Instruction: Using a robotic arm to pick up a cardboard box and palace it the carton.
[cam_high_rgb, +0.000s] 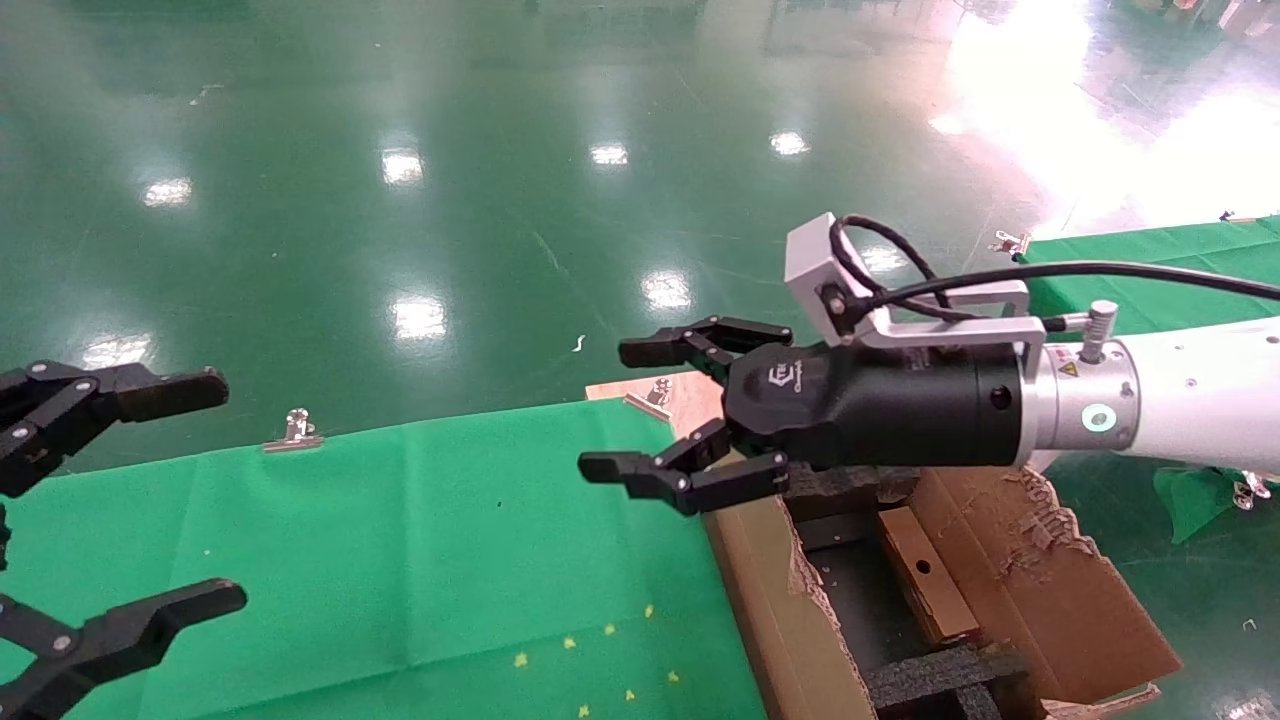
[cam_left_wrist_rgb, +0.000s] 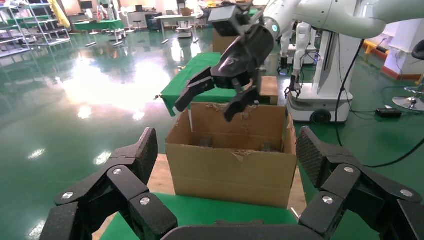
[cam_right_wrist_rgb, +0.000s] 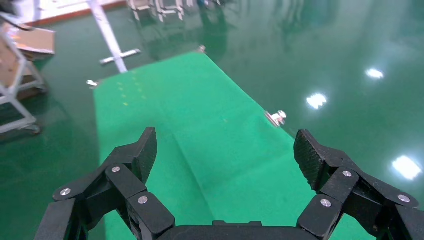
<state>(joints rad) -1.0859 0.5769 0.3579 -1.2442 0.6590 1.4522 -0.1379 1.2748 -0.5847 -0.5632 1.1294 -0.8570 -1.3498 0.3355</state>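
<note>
The carton (cam_high_rgb: 760, 590), large, brown and torn-edged, stands at the right end of the green table. It also shows in the left wrist view (cam_left_wrist_rgb: 232, 167). The small cardboard box (cam_high_rgb: 935, 600), with a round hole in its side, lies inside the carton between black foam blocks (cam_high_rgb: 930, 680). My right gripper (cam_high_rgb: 620, 408) on the white robotic arm (cam_high_rgb: 1190, 400) is open and empty. It hovers above the carton's far left corner, pointing left over the cloth, as the left wrist view (cam_left_wrist_rgb: 205, 109) also shows. My left gripper (cam_high_rgb: 210, 490) is open and empty at the table's left end.
A green cloth (cam_high_rgb: 400, 560) covers the table, held by metal clips (cam_high_rgb: 295, 430) at its far edge. A wooden board (cam_high_rgb: 690, 395) lies under the carton. A second green table (cam_high_rgb: 1150, 270) stands at the back right. Glossy green floor lies beyond.
</note>
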